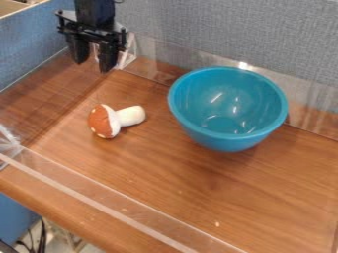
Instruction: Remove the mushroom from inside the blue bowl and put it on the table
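The mushroom (114,119) lies on its side on the table (158,183), orange-red cap to the left and cream stem pointing right. It is outside the blue bowl (227,109), a short way to the bowl's left. The bowl stands upright and its inside holds nothing. My gripper (95,61) hangs high at the back left, well above and behind the mushroom. Its dark fingers (81,51) point down, stand close together and hold nothing.
Low clear plastic walls (40,163) edge the table at the front, left and back. A grey fabric panel (238,30) rises behind the table, with a blue panel (27,49) at the left.
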Controlling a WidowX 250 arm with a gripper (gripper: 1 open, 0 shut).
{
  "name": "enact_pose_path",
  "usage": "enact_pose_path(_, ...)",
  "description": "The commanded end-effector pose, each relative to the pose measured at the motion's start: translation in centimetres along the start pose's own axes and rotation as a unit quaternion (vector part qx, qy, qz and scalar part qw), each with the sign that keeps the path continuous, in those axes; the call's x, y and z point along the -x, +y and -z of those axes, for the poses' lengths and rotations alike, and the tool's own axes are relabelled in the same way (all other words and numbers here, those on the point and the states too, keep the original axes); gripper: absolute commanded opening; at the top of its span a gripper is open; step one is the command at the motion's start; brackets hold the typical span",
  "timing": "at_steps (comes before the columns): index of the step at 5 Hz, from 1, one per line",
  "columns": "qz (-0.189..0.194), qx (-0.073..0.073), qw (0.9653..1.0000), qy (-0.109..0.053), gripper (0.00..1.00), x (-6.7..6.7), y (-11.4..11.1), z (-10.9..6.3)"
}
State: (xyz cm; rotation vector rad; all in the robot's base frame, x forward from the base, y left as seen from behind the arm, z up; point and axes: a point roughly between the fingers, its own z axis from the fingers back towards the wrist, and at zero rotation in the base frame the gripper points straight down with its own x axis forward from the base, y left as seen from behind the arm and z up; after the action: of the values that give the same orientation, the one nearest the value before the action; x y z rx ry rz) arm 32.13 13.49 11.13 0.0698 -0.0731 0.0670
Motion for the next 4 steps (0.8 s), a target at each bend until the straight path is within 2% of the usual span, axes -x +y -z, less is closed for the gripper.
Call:
enact_pose_path(1, 0.012, -0.006, 0.9997, -0.021, 1.0, -0.05, 0.78, -0.19)
enact_pose_path(2, 0.023, -0.006, 0.9995, -0.022, 1.0, -0.04, 1.27, 0.64)
enact_pose_path(4, 0.024, -0.004, 0.999, -0.038, 1.0, 0.32, 1.26, 0.57)
